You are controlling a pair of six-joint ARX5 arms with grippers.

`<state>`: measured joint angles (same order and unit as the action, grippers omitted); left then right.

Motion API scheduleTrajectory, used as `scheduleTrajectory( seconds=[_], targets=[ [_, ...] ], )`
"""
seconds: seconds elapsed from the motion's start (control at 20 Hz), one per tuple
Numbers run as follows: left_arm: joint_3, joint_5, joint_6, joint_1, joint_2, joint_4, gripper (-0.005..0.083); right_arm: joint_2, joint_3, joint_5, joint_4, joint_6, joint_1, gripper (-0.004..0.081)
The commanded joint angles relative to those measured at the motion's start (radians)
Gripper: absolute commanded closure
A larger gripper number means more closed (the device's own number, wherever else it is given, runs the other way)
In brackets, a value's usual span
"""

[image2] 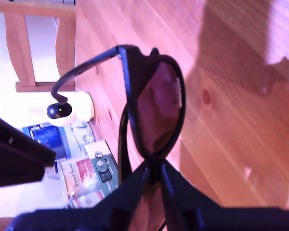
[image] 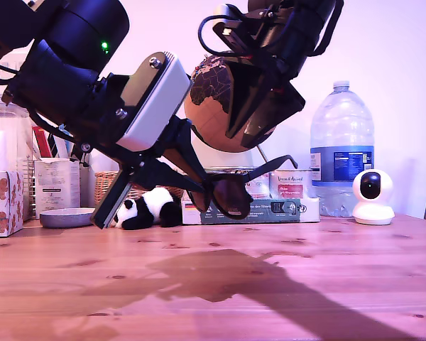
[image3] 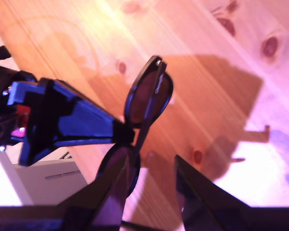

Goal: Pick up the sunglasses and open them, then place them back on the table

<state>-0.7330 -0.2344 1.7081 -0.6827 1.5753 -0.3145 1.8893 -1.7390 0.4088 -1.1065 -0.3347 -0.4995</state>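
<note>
The black sunglasses (image: 231, 193) (image3: 149, 94) hang in the air above the reddish wooden table (image: 341, 277), at mid picture in the exterior view. My first gripper (image: 207, 188) (image2: 154, 168), on the arm reaching in from the exterior view's left, is shut on them near the bridge. One dark lens (image2: 156, 110) faces the first wrist camera, and one thin temple arm (image: 273, 165) (image2: 82, 70) sticks out, swung away from the frame. My second gripper (image: 239, 140) (image3: 154, 161) hovers just above the sunglasses, open, with nothing held between its fingers.
Along the table's back edge stand a big water bottle (image: 341, 153), a small white camera (image: 373, 197), a flat box (image: 270, 209) with tins on it, a globe (image: 213, 99), a panda plush (image: 145, 208), a grey bowl (image: 65, 217) and a tissue box (image: 1, 202).
</note>
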Motion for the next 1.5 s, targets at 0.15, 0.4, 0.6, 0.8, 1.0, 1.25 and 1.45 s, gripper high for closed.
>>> scheduleTrajectory(
  seconds=[0.15,0.4,0.6,0.8,1.0,1.25,1.45],
  targets=[
    [-0.042,-0.005,-0.006,0.0,0.007,-0.055,0.0793,0.018,0.015,-0.021,0.022,-0.001,-0.031,0.0506],
    [-0.042,-0.005,-0.006,0.0,0.007,-0.065,0.0793,0.018,0.015,-0.093,0.025,0.025,-0.031,0.0506],
    [-0.042,-0.005,-0.006,-0.001,0.007,-0.109,0.0793,0.018,0.015,-0.123,0.031,0.041,-0.031,0.0506],
    [-0.044,-0.005,-0.006,-0.001,0.007,-0.129,0.0793,0.018,0.015,-0.131,0.035,0.051,-0.032,0.0506],
    [-0.045,-0.005,-0.006,-0.001,0.007,-0.128,0.0793,0.018,0.015,-0.212,0.049,0.051,-0.035,0.0506],
    [-0.045,-0.004,-0.007,-0.015,0.007,-0.111,0.0793,0.018,0.015,-0.289,0.069,0.049,-0.022,0.0506],
    [-0.045,-0.005,-0.006,-0.037,0.007,-0.07,0.0793,0.018,0.015,-0.327,0.08,0.05,-0.007,0.0506]
  ],
)
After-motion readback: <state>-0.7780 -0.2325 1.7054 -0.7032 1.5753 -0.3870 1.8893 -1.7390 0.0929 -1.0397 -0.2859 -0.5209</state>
